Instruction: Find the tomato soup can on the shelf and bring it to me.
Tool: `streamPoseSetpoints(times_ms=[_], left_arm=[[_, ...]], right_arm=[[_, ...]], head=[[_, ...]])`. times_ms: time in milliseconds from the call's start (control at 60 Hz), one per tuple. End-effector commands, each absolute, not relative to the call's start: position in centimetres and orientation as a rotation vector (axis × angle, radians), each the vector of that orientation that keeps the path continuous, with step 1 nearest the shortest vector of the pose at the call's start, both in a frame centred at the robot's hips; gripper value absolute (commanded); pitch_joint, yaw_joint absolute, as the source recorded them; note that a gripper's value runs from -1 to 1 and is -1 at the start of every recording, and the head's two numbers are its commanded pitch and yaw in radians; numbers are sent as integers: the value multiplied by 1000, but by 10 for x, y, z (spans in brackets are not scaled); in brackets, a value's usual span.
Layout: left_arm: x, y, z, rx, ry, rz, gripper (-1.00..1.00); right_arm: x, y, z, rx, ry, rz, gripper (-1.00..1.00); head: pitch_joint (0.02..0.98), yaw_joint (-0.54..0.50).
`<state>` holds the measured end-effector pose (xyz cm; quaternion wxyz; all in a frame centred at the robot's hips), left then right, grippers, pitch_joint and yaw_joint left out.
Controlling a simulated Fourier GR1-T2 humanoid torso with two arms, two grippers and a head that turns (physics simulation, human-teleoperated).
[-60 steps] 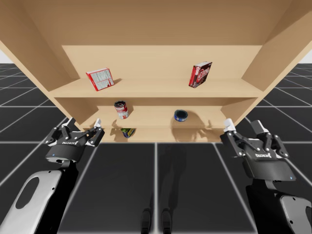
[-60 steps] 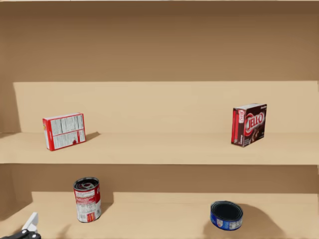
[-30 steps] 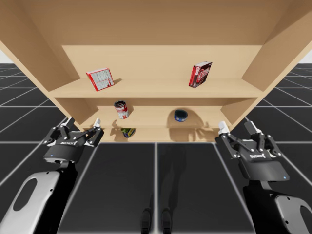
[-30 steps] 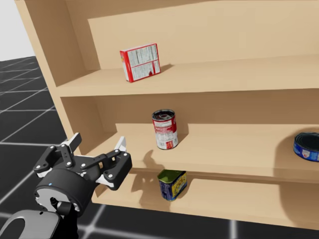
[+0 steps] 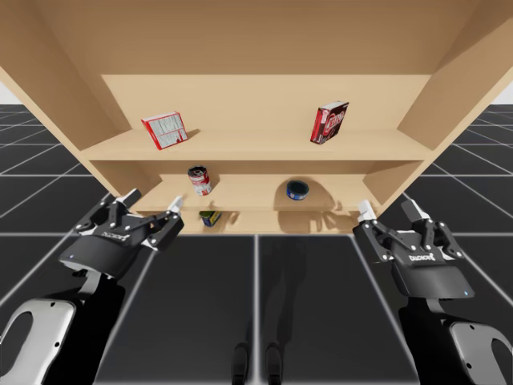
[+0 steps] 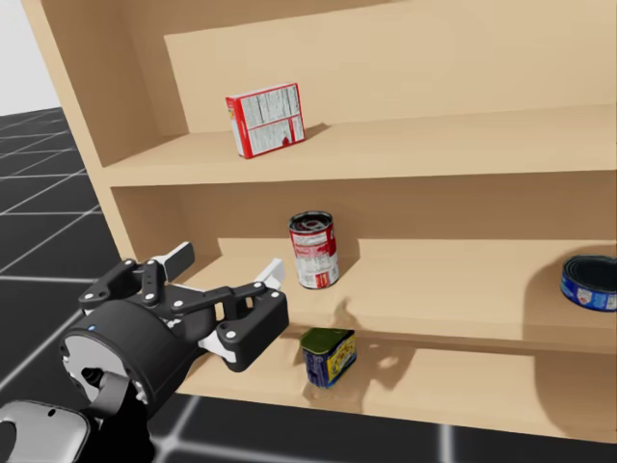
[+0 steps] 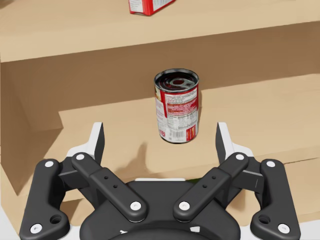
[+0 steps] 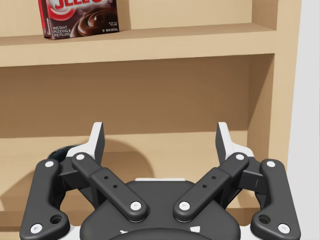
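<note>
– Left gripper: what is it doing?
– Your left gripper is spread wide and holds nothing. It has come forward and up toward the shelf in the last half second. In the left wrist view the tomato soup can now stands upright straight ahead of it, in line with the gap between the fingers but beyond them, untouched.
– And the can itself?
– It hasn't moved. It stands on the middle board toward the left end, above a blue-and-yellow can on the board below. Your head has turned left, so can and gripper share one picture.
– The other arm?
– Your right gripper, likewise spread and empty, has drifted slightly inward. It hangs before the shelf's right end, well apart from the can.
– What does that mean for the task?
– You've found the target and lined up on it, so I judge the reach about half made. I can't tell for sure how far short of the board's edge the fingertips are, so ease in level before you close.
</note>
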<state>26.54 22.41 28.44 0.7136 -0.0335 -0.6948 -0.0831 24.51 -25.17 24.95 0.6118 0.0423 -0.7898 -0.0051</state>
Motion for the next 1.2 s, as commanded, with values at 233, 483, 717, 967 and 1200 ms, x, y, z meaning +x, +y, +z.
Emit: streamPoseSetpoints(times_ms=[233,483,717,967,1200], left_arm=[[303,189,296,-114,-1476,-220,-1000],[347,183,284,-85,-1437,-149,-1000],[382,182,268,-111,-1404,-109,-1000],[412,183,251,-117,-1363,-62,-1000],[417,181,242,-120,-1361,-73,557]], right_arm=[[245,-253,249,92,-1825,-10,-1000],[245,-253,250,91,-1827,-11,-1000],[245,-253,250,79,-1833,-11,-1000],[245,-254,250,77,-1833,-13,-1000],[245,-255,249,74,-1831,-14,-1000]], head=[[500,283],[500,274],[499,265],[509,253],[506,246]])
